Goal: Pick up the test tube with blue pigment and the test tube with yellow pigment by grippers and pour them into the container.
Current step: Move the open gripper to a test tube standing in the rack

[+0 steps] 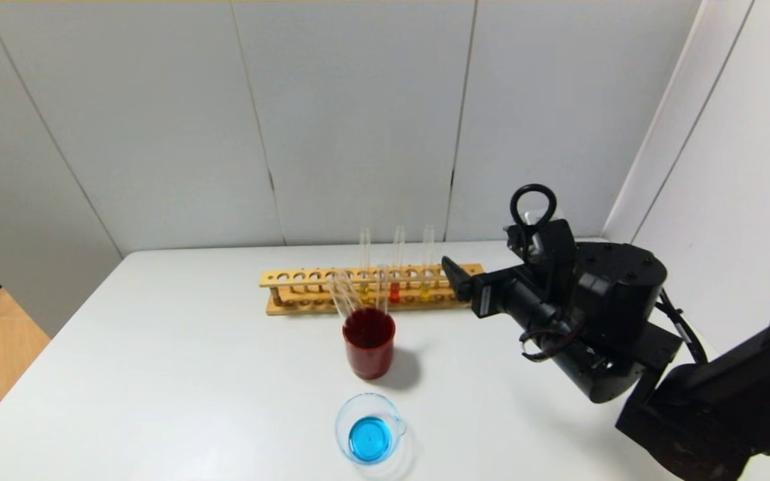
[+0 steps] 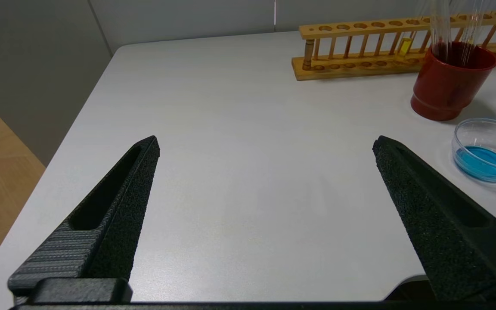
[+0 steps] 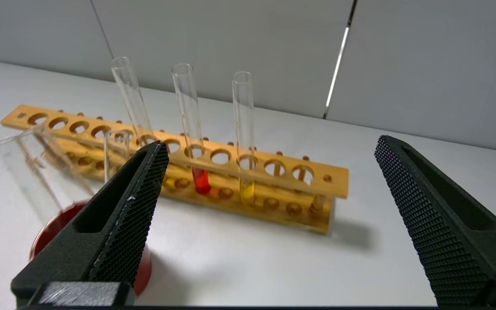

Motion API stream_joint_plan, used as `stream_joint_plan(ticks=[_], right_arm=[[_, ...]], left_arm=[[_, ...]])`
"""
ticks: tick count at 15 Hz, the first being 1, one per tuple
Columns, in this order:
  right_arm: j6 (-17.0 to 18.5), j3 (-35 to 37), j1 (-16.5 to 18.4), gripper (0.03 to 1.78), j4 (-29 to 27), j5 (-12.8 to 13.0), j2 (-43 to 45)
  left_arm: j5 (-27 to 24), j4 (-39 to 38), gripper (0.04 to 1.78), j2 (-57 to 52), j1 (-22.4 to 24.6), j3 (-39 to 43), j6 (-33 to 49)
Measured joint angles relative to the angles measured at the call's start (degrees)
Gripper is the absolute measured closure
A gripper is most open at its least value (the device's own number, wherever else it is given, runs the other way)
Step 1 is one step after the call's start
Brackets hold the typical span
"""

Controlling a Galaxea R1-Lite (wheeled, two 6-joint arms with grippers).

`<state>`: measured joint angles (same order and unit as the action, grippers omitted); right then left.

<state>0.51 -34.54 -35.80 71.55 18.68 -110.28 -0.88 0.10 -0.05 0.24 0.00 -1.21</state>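
Right claw (image 3: 269, 148) gapes wide, empty, facing rack (image 3: 179, 161).

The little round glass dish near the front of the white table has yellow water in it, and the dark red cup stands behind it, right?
Not quite. The liquid in the small round clear glass dish is blue, not yellow, as the head view shows. The dark red cup does stand behind it on the white table.

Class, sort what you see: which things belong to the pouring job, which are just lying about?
Job: yellow-pigment tube; glass container holding blue liquid; right gripper, open beside wooden rack; left gripper, open, parked.
Lying about: red-liquid tube; red cup of empty tubes; wooden rack.
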Motion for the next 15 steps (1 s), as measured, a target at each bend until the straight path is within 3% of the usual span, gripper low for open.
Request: stream_joint_plan(ticks=[3,7,11,15], right_arm=[[0.52,6.57,0.11,0.06,0.41,0.56,2.3],[2.73,14.07,0.33,0.06,5.29,-0.02,3.02],[2.68,13.01,0.56,0.06,5.3,-0.32,1.71],[2.65,7.5,0.85,0.06,5.35,-1.71,-4.08]], left_arm=[[0.0,0.0,0.07,0.0,0.0,0.0,-0.02],[0.0,0.0,0.07,0.0,0.0,0.0,-0.02],[0.0,0.0,0.07,0.0,0.0,0.0,-0.02],[0.0,0.0,0.07,0.0,0.0,0.0,-0.02]])
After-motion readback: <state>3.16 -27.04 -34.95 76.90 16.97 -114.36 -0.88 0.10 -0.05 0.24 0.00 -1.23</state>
